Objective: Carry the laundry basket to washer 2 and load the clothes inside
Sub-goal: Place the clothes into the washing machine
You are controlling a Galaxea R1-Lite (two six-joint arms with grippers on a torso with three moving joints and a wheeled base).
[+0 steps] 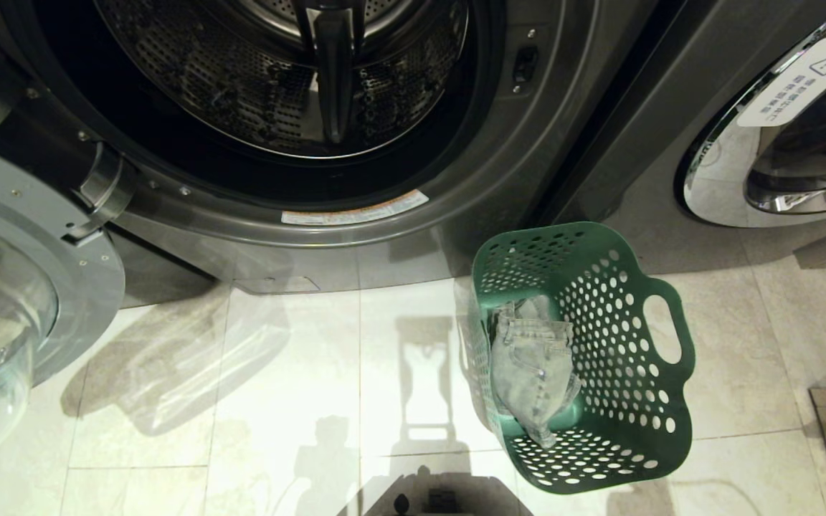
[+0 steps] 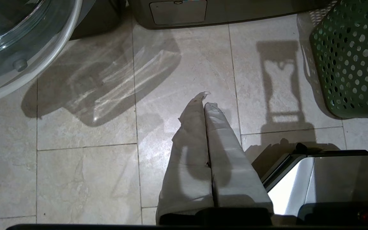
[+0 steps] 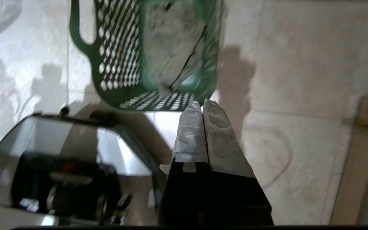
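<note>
Neither hand shows in the head view; the laundry basket (image 1: 585, 358) stands on the floor (image 1: 277, 373) to the right of the open washer (image 1: 291, 107), its long axis running toward the machine. The clothes (image 1: 531, 365), pale denim, lie against its left wall.

Seen from the left wrist, the left hand (image 2: 204, 102) is clenched and empty above bare tile. The basket lies well off to its right, only a corner showing.

Seen from the right wrist, the right hand (image 3: 203, 105) is also clenched and empty. The basket's near rim sits just ahead of its fingertips, the denim beyond. By my judgement the right hand is much the nearer, and must unclench before reaching in.
</note>
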